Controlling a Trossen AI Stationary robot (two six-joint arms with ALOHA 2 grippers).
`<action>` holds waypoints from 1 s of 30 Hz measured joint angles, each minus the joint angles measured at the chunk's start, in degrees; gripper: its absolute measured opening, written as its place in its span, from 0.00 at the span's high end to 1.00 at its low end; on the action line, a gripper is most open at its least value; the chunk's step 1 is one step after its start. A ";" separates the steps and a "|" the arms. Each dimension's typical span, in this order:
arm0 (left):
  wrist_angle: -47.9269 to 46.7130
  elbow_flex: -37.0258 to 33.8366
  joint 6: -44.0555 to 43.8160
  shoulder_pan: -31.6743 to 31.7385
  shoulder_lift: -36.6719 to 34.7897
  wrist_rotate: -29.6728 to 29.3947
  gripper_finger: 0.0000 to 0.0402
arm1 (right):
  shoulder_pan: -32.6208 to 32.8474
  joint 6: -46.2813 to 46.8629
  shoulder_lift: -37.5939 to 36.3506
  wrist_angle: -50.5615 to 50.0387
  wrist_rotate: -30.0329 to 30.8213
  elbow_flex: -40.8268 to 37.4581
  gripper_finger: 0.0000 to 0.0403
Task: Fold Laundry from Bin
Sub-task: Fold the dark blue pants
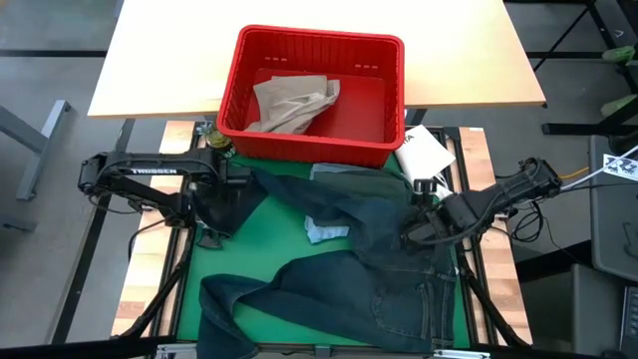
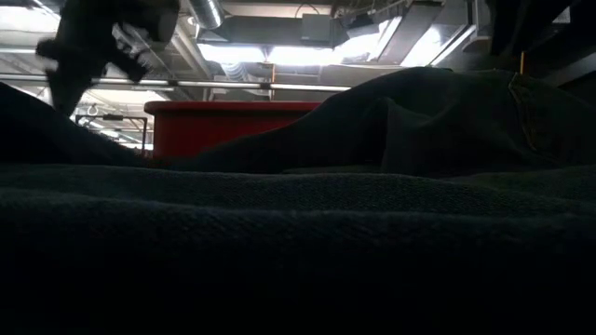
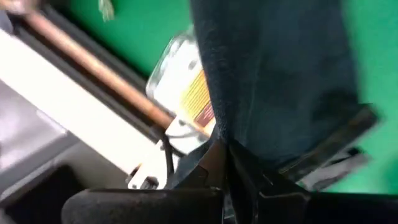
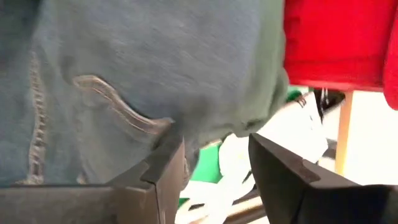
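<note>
Dark blue denim jeans (image 1: pixel 379 269) lie spread over the green mat, in front of the red bin (image 1: pixel 319 35). Tan khaki trousers (image 1: pixel 289 105) lie crumpled inside the bin. A small light blue piece of cloth (image 1: pixel 324 231) rests partly under the jeans. My left gripper (image 1: pixel 212 237) is at the jeans' left edge and is shut on the denim (image 3: pixel 273 74). My right gripper (image 1: pixel 411 237) stands open over the jeans' right side; denim with a stitched pocket (image 4: pixel 124 81) lies just past its fingers (image 4: pixel 165 171). I cannot tell whether they touch it. My left gripper pinches an edge or fold of the jeans (image 3: pixel 219 127) on their left side between its two shut fingers (image 3: pixel 249 177). The fingers come from above, slanting down. The denim runs away from them in a ridge, and the rest of the jeans lies on the mat.
A white flat packet (image 1: pixel 424 152) lies at the bin's near right corner. A clear bottle with a yellow label (image 3: pixel 186 87) sits by the mat's left edge near the bin. Bare green mat (image 1: pixel 269 249) shows left of the jeans. In the low view denim fills the foreground in front of the bin (image 2: pixel 223 126).
</note>
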 joint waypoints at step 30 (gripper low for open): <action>0.28 33.75 -4.44 -7.57 -2.05 -3.24 1.00 | -21.22 -13.54 -12.82 34.60 -38.21 -31.87 0.56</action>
